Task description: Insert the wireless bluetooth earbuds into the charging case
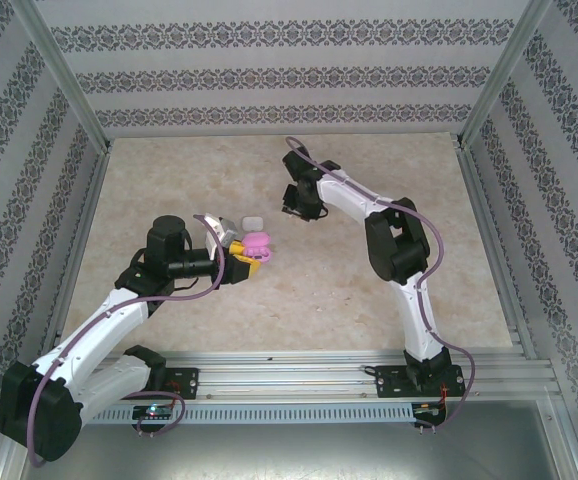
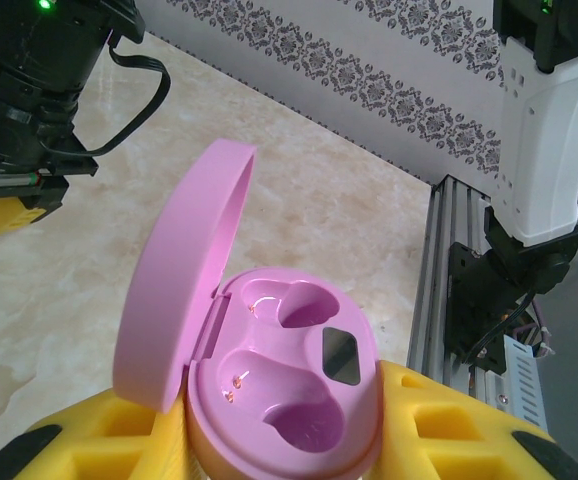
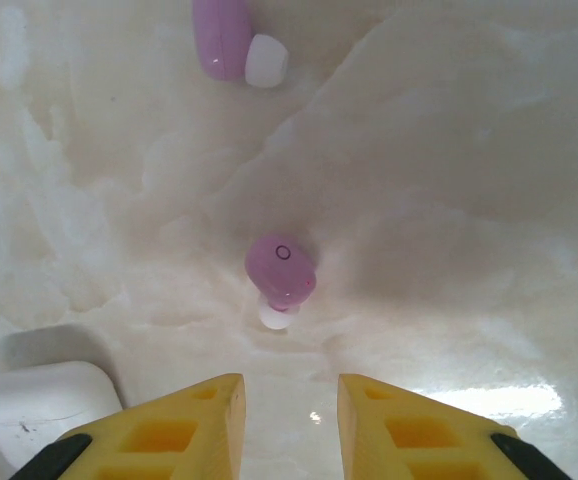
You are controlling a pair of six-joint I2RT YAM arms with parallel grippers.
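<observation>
The left gripper (image 2: pixel 284 445) clamps one open pink charging case (image 2: pixel 289 390), both wells empty, while the right gripper (image 3: pixel 291 400) holds its jaws parted over the marble table (image 3: pixel 469 200), one white case (image 3: pixel 39 405) just left of them, half cropped, one pink earbud (image 3: pixel 281 270) just ahead of their gap, and a second earbud (image 3: pixel 219 45) farther ahead, cut by the frame edge.

The pink charging case (image 2: pixel 289 410) between the left gripper's fingers (image 2: pixel 459 430) is smooth, glossy plastic, with a dark, mirror-like panel (image 2: pixel 341 355) set in its tray. The fingers are matt yellow plastic, moulded with square pockets. Ahead of the right gripper's fingers (image 3: pixel 179 420), a pale purple earbud (image 3: pixel 281 268) gleams on the polished, marble-look tabletop (image 3: pixel 449 180). Beside 1 of those fingers, a white case (image 3: pixel 44 405) looks satin-smooth.
</observation>
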